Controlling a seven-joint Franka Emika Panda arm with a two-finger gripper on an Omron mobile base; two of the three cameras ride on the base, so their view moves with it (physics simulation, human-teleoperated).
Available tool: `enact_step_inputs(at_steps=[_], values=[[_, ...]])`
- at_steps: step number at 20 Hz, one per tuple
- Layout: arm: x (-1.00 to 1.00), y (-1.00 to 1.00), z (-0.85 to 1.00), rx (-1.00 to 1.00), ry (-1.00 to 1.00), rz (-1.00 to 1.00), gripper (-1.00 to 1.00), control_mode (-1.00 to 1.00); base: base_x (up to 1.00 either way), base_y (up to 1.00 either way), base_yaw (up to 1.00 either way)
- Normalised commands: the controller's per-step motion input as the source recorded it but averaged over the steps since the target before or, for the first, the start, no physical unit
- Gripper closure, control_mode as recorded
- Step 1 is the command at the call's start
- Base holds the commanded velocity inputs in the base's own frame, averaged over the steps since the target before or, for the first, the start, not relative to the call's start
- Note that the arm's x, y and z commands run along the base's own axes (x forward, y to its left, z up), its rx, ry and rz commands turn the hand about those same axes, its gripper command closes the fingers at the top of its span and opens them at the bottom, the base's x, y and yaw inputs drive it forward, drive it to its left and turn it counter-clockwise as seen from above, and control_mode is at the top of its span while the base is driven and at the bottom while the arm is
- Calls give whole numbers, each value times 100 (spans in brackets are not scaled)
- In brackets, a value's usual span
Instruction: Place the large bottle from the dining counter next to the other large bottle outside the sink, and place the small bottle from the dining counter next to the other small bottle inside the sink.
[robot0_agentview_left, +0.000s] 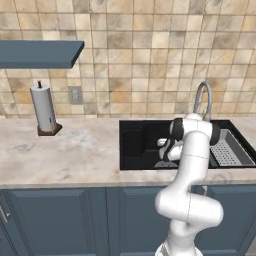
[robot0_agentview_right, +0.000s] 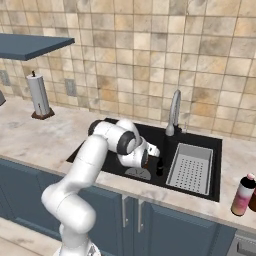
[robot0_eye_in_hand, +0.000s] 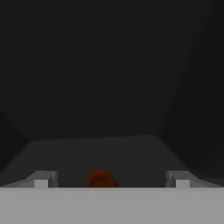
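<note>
Tiled wall, table (robot0_agentview_left: 65, 155), black sink (robot0_agentview_right: 202, 142): two small bottles (robot0_agentview_right: 160, 166) inside; two large bottles (robot0_agentview_right: 243, 195) outside; end effector (robot0_eye_in_hand: 111, 183) spread, empty.

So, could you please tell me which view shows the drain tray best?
The right base view: the tray lies whole and unobstructed in the right side of the sink. In the left base view the tray sits at the picture's edge, its left end behind the arm.
</note>
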Motion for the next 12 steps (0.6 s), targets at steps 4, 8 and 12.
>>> enact_step_inputs(at_steps=[4, 8, 12], values=[[0, 0, 34, -1, 0, 0, -100, -100, 0, 0, 0], [0, 7, 51, -1, 0, 0, -100, -100, 0, 0, 0], [0, 26, 53, -3, 0, 0, -100, -100, 0, 0, 0]])
